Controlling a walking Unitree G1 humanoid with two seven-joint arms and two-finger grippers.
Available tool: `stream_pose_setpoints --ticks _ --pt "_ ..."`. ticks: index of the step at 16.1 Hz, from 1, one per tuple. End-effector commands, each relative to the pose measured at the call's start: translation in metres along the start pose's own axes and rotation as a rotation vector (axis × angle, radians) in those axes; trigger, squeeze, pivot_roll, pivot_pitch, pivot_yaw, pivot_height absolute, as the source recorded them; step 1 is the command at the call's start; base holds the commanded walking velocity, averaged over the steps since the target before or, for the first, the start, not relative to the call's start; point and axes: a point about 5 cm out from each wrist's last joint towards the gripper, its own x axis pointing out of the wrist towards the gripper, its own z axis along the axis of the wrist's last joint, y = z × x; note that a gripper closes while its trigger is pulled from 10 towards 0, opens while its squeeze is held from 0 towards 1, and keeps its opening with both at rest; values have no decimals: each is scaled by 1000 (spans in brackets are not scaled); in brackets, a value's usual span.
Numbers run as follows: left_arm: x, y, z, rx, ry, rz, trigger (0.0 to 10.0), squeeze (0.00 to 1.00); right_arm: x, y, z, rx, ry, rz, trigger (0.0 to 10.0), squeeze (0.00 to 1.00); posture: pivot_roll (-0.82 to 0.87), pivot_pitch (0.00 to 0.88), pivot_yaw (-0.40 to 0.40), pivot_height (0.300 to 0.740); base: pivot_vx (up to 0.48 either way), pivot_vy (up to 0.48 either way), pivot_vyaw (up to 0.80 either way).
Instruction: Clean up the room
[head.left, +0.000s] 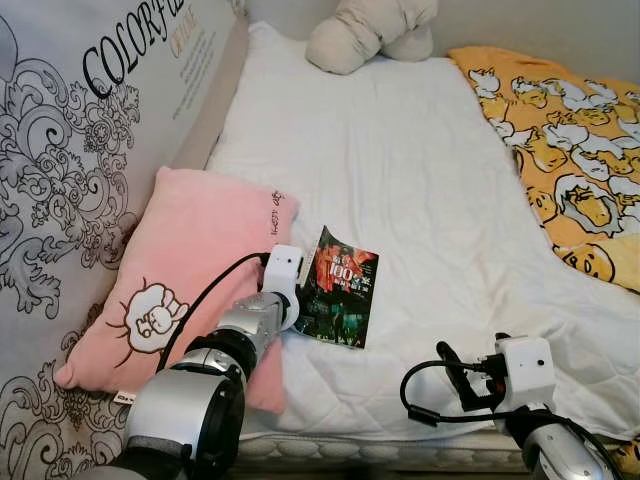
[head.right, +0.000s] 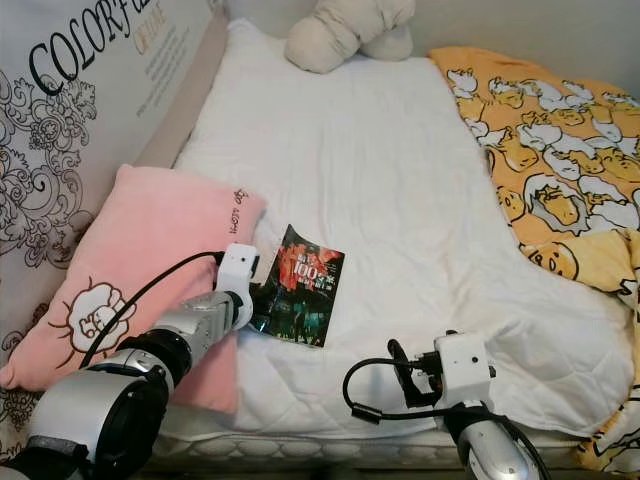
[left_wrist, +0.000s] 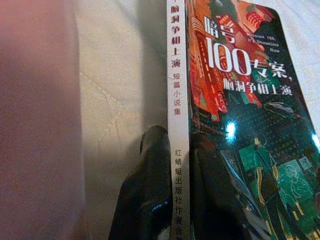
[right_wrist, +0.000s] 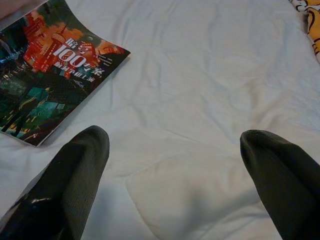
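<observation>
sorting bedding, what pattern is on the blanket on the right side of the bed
The blanket is orange-yellow with white cartoon figures, clearest in the left eye view.

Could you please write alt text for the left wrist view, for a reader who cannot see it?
The left gripper is closed on the white spine of a book, one black finger on each side. The dark cover shows red and green artwork, Chinese text and a large "100". The book lies on a white quilt, with a pink pillow alongside.
</observation>
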Motion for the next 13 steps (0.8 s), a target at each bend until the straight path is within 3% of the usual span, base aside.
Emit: stream_pose_setpoints --ticks 1,5,7,8,10,12,13 --pt "1 -5 -9 28 48 1 10000 1000 -3 -5 -3 -8 22 -16 10000 31 -208 0 -107 740 0 0 0" --pt "-1 5 -17 -48 86 59 10000 1000 -1 -3 -7 -5 33 -18 10000 35 -190 0 -94 740 0 0 0" --pt "-1 7 -21 -29 83 55 10000 1000 3 0 -8 8 34 -19 10000 31 -169 0 -89 740 0 0 0" --pt "-2 8 -19 76 77 51 10000 1000 5 2 -9 14 35 -16 10000 35 -153 0 -92 740 0 0 0" --pt "0 -1 5 463 -14 -18 10000 1000 8 8 -11 18 39 8 10000 35 -143 0 -89 740 0 0 0" --pt "-1 -3 23 549 -55 -16 10000 1000 10 11 -12 20 40 15 10000 35 -137 0 -88 740 0 0 0" --pt "-6 -3 52 609 -162 -39 10000 1000 17 16 -12 38 26 14 10000 35 -126 0 -48 740 0 0 0"
